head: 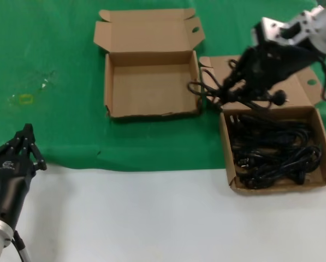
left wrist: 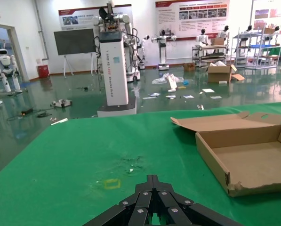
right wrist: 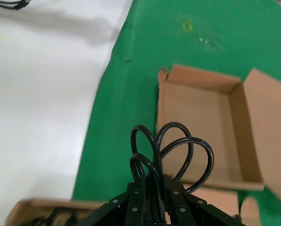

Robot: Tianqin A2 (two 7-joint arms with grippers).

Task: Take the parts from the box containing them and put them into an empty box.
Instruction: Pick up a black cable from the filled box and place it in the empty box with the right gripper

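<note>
Cable bundle (head: 214, 87) clamped in right gripper (head: 228, 90), grip point hidden; left gripper (head: 26, 136) closed, empty

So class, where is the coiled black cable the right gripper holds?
In the head view, the coiled black cable hangs from the right gripper, between the empty box and the full box's lid.

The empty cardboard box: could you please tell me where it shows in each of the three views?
Head view: empty box at top centre, lid open.
Left wrist view: at the right edge.
Right wrist view: right of centre, beyond the held cable.
Shared landmark: the green mat.
</note>
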